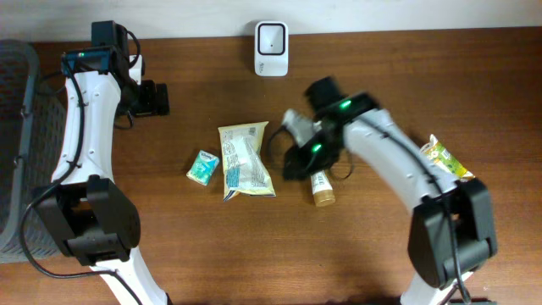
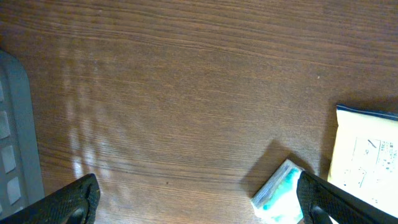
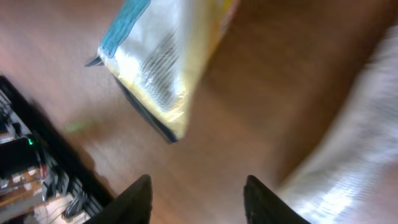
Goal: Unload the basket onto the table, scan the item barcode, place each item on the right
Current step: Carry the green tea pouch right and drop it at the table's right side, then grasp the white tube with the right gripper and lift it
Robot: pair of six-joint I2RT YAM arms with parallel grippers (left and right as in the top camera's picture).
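Observation:
A white scanner (image 1: 271, 48) stands at the table's back edge. In the middle lie a yellow-white snack bag (image 1: 244, 159), a small teal packet (image 1: 203, 167) and a tan-capped tube (image 1: 321, 188). My right gripper (image 1: 293, 159) hovers between the bag and the tube. In its blurred wrist view the right gripper (image 3: 198, 193) is open over bare wood, with a yellow-white bag (image 3: 155, 62) lying ahead. My left gripper (image 1: 157, 99) is at the back left. In the left wrist view the left gripper (image 2: 199, 208) is open and empty, with the teal packet (image 2: 280, 193) by its right finger.
A green-yellow packet (image 1: 449, 159) lies at the right, by the right arm. A grey basket (image 1: 17, 127) stands off the table's left side. In the left wrist view the snack bag's corner (image 2: 367, 155) shows at the right edge.

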